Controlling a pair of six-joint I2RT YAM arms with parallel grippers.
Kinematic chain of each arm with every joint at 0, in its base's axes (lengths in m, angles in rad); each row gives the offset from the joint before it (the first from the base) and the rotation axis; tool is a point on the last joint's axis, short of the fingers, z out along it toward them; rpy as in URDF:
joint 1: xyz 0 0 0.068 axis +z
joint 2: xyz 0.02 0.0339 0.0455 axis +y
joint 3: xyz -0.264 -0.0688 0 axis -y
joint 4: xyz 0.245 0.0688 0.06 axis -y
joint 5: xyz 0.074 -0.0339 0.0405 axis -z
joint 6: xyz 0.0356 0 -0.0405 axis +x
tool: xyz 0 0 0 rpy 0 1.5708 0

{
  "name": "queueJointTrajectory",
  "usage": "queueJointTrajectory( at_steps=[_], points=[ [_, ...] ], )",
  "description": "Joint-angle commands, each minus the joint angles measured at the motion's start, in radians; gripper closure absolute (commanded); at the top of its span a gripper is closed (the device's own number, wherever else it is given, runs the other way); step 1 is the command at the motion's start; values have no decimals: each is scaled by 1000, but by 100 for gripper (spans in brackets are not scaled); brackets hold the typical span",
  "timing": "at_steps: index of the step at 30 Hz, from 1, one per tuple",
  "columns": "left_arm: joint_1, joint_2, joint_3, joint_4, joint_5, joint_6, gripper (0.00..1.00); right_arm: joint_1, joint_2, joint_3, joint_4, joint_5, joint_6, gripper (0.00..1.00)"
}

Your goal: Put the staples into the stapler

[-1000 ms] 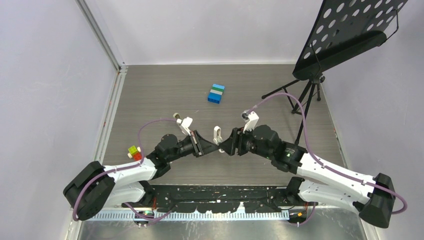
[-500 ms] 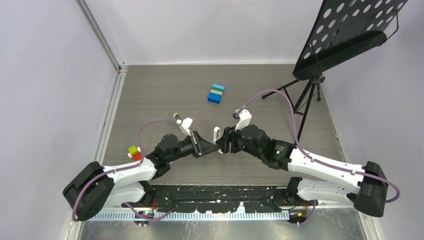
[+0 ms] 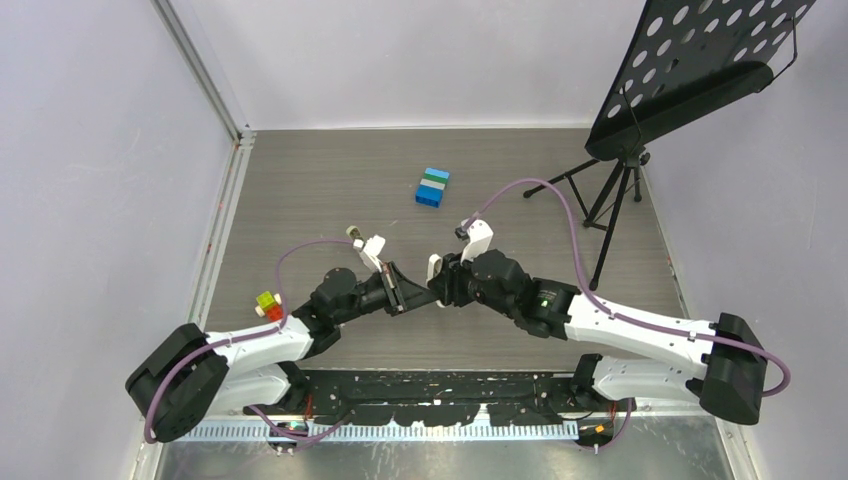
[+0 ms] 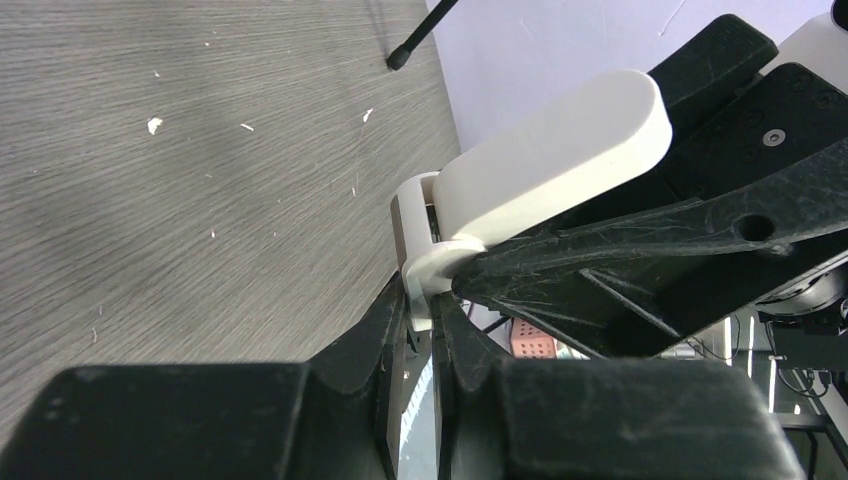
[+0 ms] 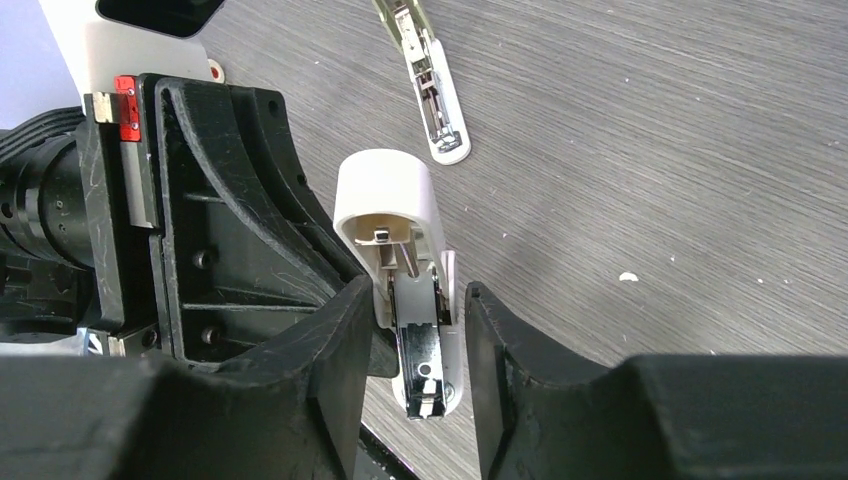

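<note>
My left gripper [image 3: 430,288] [image 4: 420,312] is shut on the hinge end of a short white object [image 3: 435,268] [image 4: 550,150] and holds it above the table. Its rounded cap [image 5: 385,190] stands swung open, and a shiny metal strip shows inside. My right gripper [image 3: 445,284] [image 5: 415,300] is open, its fingers straddling the object's lower end with narrow gaps. The stapler [image 5: 440,110], slim with an olive-beige top, a silver channel and a white end, lies flat on the table beyond. The staples are out of view.
A stack of blue and green bricks [image 3: 432,187] sits mid-table. Red, yellow and green bricks [image 3: 268,304] lie by the left arm. A black music stand's tripod [image 3: 620,190] stands at the right. A metal rail [image 3: 225,200] runs along the left edge.
My right arm has swung left up to the left gripper. Its jaws have come around the white object and narrowed. The left arm has held still.
</note>
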Motion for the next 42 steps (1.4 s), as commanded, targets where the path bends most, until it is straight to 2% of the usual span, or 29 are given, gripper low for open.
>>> queueJointTrajectory(
  at_steps=[1, 8, 9, 12, 15, 17, 20, 27, 31, 35, 42],
  points=[
    [-4, -19, 53, 32, 25, 8, 100, 6, 18, 39, 53, 28, -15, 59],
    [-5, -33, 57, -13, 22, 17, 100, 6, 26, 43, 49, 30, -30, 78],
    [-4, -44, 58, -42, 15, 24, 97, 6, 25, 44, 44, 35, -33, 80],
    [-1, -97, 68, -166, -16, 70, 79, 6, 27, 54, 22, 57, -53, 87],
    [4, -197, 100, -354, -69, 142, 60, 6, 41, 79, -15, 90, -82, 91],
    [6, -269, 133, -537, -119, 203, 46, 5, 57, 97, -29, 108, -104, 93],
    [12, -382, 195, -786, -215, 305, 32, -3, 91, 126, -35, 111, -134, 94],
    [14, -558, 464, -1365, -550, 519, 13, -59, 249, 208, -40, 53, -198, 95],
    [14, -589, 625, -1585, -703, 626, 8, -110, 356, 261, -25, -3, -222, 95],
    [14, -604, 712, -1683, -789, 730, 4, -142, 456, 317, -14, -27, -259, 95],
    [14, -660, 628, -1593, -852, 820, 3, -176, 617, 427, -7, -72, -304, 94]
  ],
)
